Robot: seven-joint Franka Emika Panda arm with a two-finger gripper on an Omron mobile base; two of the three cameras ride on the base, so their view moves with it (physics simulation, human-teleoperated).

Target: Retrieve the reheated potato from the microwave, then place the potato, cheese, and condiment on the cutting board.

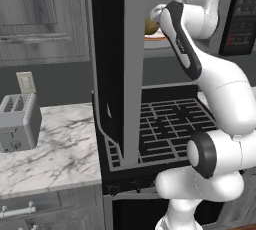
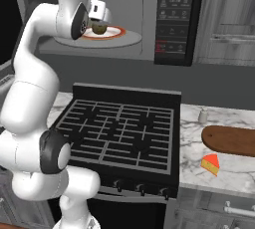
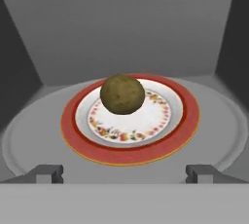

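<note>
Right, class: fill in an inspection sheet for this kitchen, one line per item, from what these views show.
Surface: marble counter beside the black stove.
Job's things: potato on a red-rimmed plate inside the open microwave; cheese, condiment on the counter, off the cutting board.
Clutter: toaster.
Grippers: gripper facing the potato, jaws open, apart from it.
Cables: nothing seen.
Surroundings: grey cabinets.

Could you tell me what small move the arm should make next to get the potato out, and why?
Probably ease the tool forward until its open fingers flank the potato, then close. The potato sits on the plate inside the open microwave, ahead of the tool and untouched.
</note>
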